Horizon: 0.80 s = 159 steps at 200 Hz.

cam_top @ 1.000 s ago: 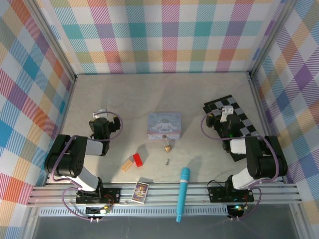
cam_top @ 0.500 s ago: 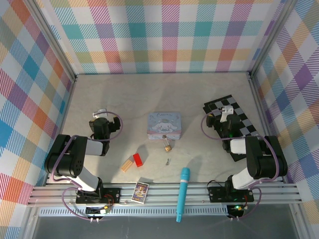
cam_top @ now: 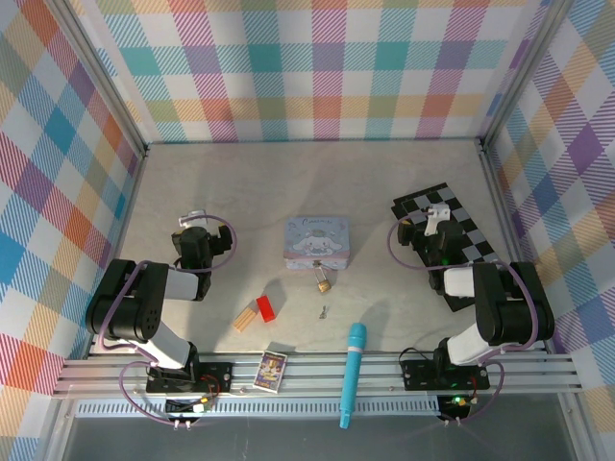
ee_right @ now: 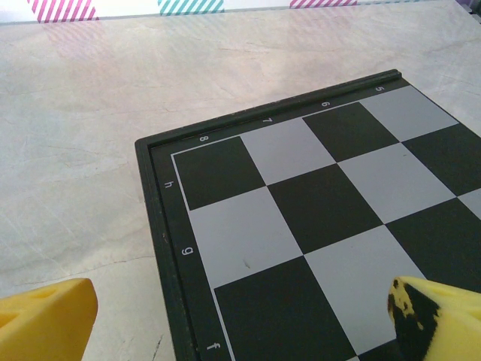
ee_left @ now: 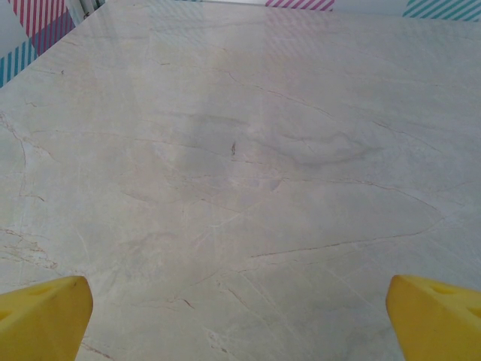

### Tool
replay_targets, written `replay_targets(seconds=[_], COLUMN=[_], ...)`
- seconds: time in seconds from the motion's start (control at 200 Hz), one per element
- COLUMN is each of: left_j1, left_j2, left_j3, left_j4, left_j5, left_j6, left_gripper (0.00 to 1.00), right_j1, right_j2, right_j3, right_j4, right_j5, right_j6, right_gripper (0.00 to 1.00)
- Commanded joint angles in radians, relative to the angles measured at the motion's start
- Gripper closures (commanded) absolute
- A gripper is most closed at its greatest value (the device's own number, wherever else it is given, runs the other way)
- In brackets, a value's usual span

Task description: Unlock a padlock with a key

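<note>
The tiny brass padlock (cam_top: 324, 283) lies on the table just in front of the pastel cartoon tin (cam_top: 318, 239). A very small silvery key (cam_top: 324, 311) rests a little nearer than the padlock. My left gripper (cam_top: 193, 219) sits at the left of the table, far from both. In the left wrist view its yellow fingertips (ee_left: 45, 320) stand wide apart over bare marble. My right gripper (cam_top: 437, 217) hovers over the chessboard (cam_top: 447, 230) at the right. Its yellow fingertips (ee_right: 46, 323) are also spread wide, with nothing between them.
Tan and red wooden blocks (cam_top: 256, 312) lie left of the key. A long teal pen-like stick (cam_top: 352, 373) and a small card box (cam_top: 271, 370) rest near the front rail. Plaid walls enclose the table on three sides.
</note>
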Motion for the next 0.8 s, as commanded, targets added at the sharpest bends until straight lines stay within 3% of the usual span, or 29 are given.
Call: replay_targets(seconds=[0.0, 0.11, 0.25, 0.32, 0.4, 0.47, 0.545, 0.625, 0.735, 0.79], left_j1=[-0.032, -0.083, -0.126, -0.139, -0.14, -0.14, -0.138, -0.138, -0.152, -0.178], left_j2=[-0.063, -0.173, -0.236, -0.275, -0.334, -0.365, -0.383, -0.4, -0.428, -0.452], left_j3=[0.04, 0.153, 0.206, 0.218, 0.256, 0.318, 0.321, 0.326, 0.325, 0.329], left_j4=[-0.062, -0.342, -0.426, -0.465, -0.587, -0.717, -0.71, -0.715, -0.765, -0.83], left_j5=[-0.04, -0.082, -0.067, -0.054, -0.022, 0.081, 0.228, 0.379, 0.486, 0.479], left_j6=[0.036, 0.071, 0.019, -0.042, -0.217, -0.293, -0.347, -0.386, -0.454, -0.479], left_gripper=[0.0, 0.0, 0.0, 0.0, 0.0, 0.0, 0.0, 0.0, 0.0, 0.0], right_j1=[-0.009, -0.008, -0.008, -0.008, -0.007, -0.007, -0.008, -0.008, -0.007, -0.002], right_j2=[-0.051, -0.192, -0.371, -0.454, -0.543, -0.603, -0.641, -0.652, -0.633, -0.62], right_j3=[0.047, 0.081, 0.081, 0.097, 0.124, 0.143, 0.13, 0.112, 0.115, 0.111], right_j4=[-0.057, -0.245, -0.4, -0.511, -0.663, -0.783, -0.828, -0.838, -0.898, -0.932], right_j5=[-0.052, -0.068, -0.067, -0.111, -0.166, -0.207, -0.272, -0.424, -0.558, -0.603], right_j6=[-0.004, -0.004, 0.096, 0.142, 0.217, 0.301, 0.373, 0.397, 0.453, 0.48], right_gripper=[0.01, 0.01, 0.01, 0.01, 0.01, 0.01, 0.01, 0.01, 0.01, 0.0])
